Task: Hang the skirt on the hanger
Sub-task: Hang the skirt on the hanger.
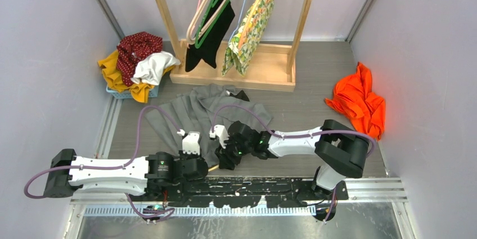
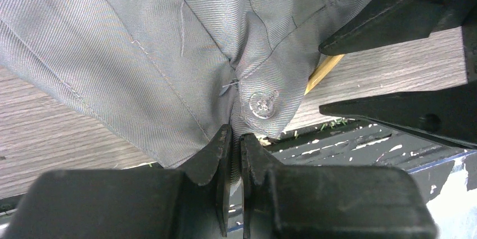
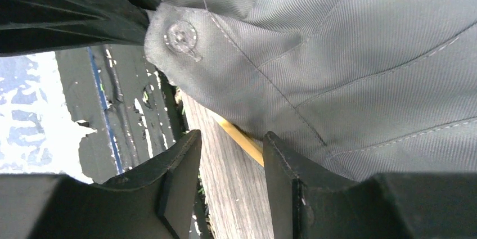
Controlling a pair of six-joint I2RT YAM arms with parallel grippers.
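The left gripper (image 2: 236, 136) is pinched nearly shut on a corner of the grey skirt (image 1: 185, 112), right beside a clear button (image 2: 262, 104). The right gripper (image 3: 232, 136) faces it with its jaws about half apart. A yellow bar (image 3: 239, 136) pokes out from under the cloth between them, and the skirt's edge lies against one finger, though I can't tell whether it grips anything.

There is one skirt, lying rumpled near the arms. One wooden rack (image 1: 236, 79) stands at the back with two garments hanging from it: one black (image 1: 211, 42), one floral (image 1: 250, 31). It carries several thin hangers, too tangled to count. One orange cloth (image 1: 357, 104) is heaped at the right, and one blue basket (image 1: 121, 93) at the left is piled with red, white and mustard clothes.

The table (image 1: 304, 104) is grey wood-grain, closed in by pale walls.
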